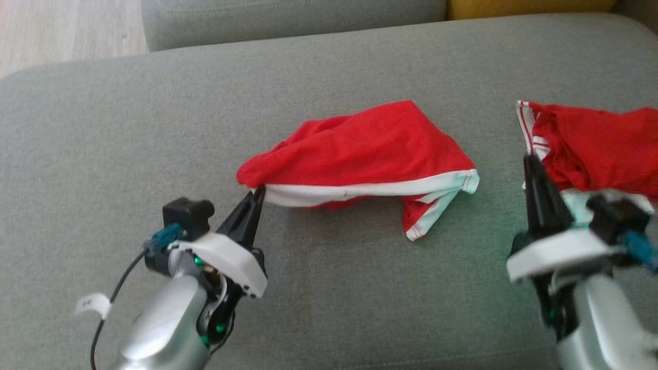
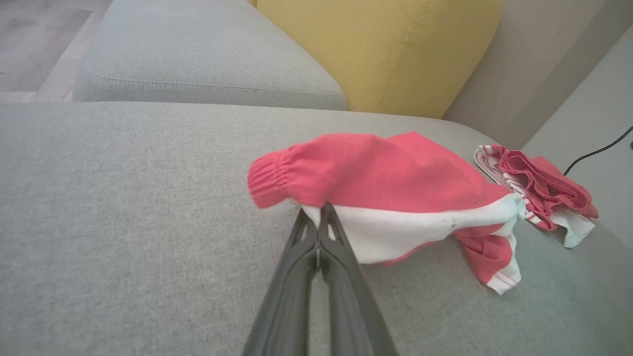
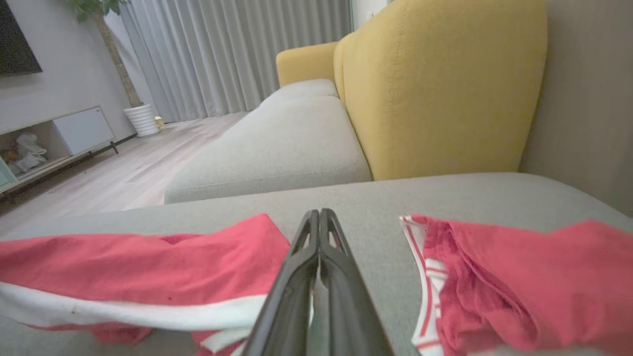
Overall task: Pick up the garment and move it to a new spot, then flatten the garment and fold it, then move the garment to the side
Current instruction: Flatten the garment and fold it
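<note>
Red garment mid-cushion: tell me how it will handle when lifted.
The red garment is likely floppy: it sags in soft folds, so it should drape from the left gripper shut at its white-banded corner. Probably light: thin cloth. The loose leg may drag on the grey cushion.

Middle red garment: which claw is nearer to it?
Left. The left claw is shut on the middle garment's left corner; the right claw is off past its right end, by the other garment.
</note>
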Robot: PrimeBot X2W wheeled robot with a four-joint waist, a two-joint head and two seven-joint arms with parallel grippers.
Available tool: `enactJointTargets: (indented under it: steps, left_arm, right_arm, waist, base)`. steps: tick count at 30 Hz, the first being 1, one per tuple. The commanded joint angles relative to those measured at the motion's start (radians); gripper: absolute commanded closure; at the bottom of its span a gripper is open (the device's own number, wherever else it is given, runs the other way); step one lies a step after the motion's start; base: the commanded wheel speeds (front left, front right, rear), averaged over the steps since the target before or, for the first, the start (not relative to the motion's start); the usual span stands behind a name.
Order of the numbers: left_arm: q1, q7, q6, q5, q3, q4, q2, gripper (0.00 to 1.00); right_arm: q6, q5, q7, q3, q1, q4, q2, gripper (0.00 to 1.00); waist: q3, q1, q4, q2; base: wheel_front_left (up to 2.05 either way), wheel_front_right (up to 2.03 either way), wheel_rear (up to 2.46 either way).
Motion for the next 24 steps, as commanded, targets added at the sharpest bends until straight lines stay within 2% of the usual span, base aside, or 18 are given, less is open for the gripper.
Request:
enactJointTargets:
  steps: [1, 3, 4, 5, 7, 8, 9, 17, 24]
  left_arm:
    - [-0.022, -0.004, 0.006, -0.008, 0.042, -0.031, 0.021, 1.00]
    - [-0.002, -0.006, 0.012, -0.016, 0.044, -0.027, 0.017, 1.00]
    - [0.009, -0.007, 0.014, -0.019, 0.044, -0.023, 0.015, 1.00]
    - [0.018, -0.009, 0.015, -0.022, 0.044, -0.020, 0.012, 1.00]
    - [0.035, -0.011, 0.018, -0.028, 0.045, -0.008, 0.005, 1.00]
    - [0.041, -0.012, 0.021, -0.029, 0.046, -0.002, 0.003, 0.57]
    - [0.045, -0.014, 0.025, -0.029, 0.048, 0.005, 0.000, 0.00]
    - [0.041, -0.024, 0.042, -0.027, 0.093, 0.023, -0.013, 0.00]
    - [0.112, -0.026, 0.059, -0.002, 0.191, -0.057, -0.033, 0.00]
  right_arm:
    - [-0.001, -0.006, -0.009, 0.014, 0.007, -0.039, 0.005, 1.00]
    - [-0.001, -0.012, -0.005, 0.007, 0.049, -0.054, 0.023, 1.00]
    - [-0.001, -0.017, -0.007, 0.003, 0.066, -0.059, 0.029, 0.78]
    - [-0.001, -0.025, -0.010, -0.004, 0.082, -0.063, 0.034, 0.00]
    - [-0.001, -0.032, -0.010, -0.012, 0.106, -0.062, 0.043, 0.00]
    - [-0.001, -0.031, -0.010, -0.013, 0.112, -0.062, 0.047, 0.00]
    - [-0.001, -0.031, -0.011, -0.013, 0.116, -0.063, 0.050, 0.00]
    - [-0.001, -0.034, 0.000, -0.024, 0.111, -0.078, 0.058, 0.00]
    - [-0.001, -0.035, -0.001, -0.037, 0.128, -0.076, 0.060, 0.00]
  waist:
    - [-0.004, 0.0000, -0.002, 0.0000]
    - [-0.011, 0.0000, -0.004, 0.0000]
    - [-0.014, 0.0000, -0.005, 0.0000]
    - [-0.016, 0.0000, -0.006, 0.0000]
    - [-0.020, 0.0000, -0.006, 0.0000]
    - [-0.021, 0.0000, -0.007, 0.0000]
    - [-0.022, 0.0000, -0.007, 0.0000]
    - [-0.020, 0.0000, 0.008, 0.0000]
    - [-0.030, 0.0000, 0.040, 0.0000]
  base:
    - [0.00, 0.00, 0.00]
    - [0.00, 0.00, 0.00]
    - [0.00, 0.00, 0.00]
    - [0.00, 0.00, 0.00]
    - [0.00, 0.00, 0.00]
    - [0.00, 0.00, 0.00]
    - [0.00, 0.00, 0.00]
    - [0.00, 0.00, 0.00]
    - [0.00, 0.00, 0.00]
